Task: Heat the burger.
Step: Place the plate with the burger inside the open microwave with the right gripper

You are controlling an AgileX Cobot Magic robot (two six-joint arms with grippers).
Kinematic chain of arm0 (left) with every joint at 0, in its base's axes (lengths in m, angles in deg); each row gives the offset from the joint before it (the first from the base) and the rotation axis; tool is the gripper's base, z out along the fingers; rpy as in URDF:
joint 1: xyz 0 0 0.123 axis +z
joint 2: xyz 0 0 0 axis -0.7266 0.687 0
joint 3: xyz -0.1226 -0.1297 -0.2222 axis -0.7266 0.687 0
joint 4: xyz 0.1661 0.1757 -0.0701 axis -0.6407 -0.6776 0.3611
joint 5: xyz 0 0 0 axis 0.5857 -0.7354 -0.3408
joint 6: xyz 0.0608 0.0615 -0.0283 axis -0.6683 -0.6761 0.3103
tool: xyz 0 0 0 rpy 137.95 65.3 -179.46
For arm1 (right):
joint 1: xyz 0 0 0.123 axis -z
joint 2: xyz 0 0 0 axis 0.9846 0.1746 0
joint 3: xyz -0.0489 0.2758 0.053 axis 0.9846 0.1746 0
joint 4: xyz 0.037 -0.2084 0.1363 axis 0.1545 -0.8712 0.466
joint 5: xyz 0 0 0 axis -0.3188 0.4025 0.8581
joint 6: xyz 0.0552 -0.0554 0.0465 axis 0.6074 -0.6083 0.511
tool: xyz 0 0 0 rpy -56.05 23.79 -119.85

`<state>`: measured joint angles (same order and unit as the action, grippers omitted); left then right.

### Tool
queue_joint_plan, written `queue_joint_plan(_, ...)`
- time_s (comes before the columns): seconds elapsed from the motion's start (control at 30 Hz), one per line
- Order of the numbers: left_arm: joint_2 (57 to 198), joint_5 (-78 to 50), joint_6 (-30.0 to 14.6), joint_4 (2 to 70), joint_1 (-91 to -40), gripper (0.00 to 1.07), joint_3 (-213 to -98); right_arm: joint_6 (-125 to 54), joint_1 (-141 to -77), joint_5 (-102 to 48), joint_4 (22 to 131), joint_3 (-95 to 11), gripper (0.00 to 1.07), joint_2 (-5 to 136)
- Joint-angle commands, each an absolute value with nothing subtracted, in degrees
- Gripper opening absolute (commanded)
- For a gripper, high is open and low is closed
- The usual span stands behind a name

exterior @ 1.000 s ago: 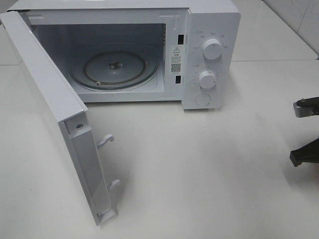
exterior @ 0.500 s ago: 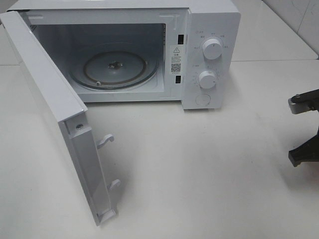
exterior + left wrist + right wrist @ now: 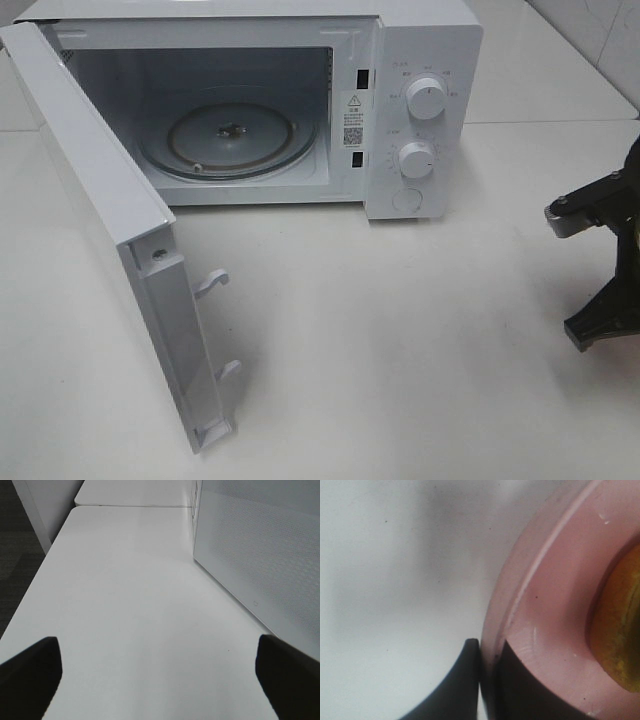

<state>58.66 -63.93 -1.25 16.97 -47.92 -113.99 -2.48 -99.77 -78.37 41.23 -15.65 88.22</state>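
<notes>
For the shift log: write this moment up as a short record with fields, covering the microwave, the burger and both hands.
microwave: on the table, door swung wide open
turntable: glass, bare
burger: on the pink plate, only a bun edge shows, right wrist view
right hand: shut on the plate's rim
left hand: open, empty, above the table beside the door
task stage: burger not yet in the microwave
</notes>
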Motion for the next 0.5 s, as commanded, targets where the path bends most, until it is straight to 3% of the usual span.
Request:
queue_joint_plan(0.03,57.63,-63.02,-1.02,17.37,-47.81,0.98,-113.88,-1.68,-102.98,-82.1,38.25,-15.54,0.0,86.85)
queue_joint_plan(0.5,57.63,-63.02,-1.02,17.37,-47.81,0.98,-113.88,-1.68,-112.66,-86.45,38.2,-15.54,0.0,81.52)
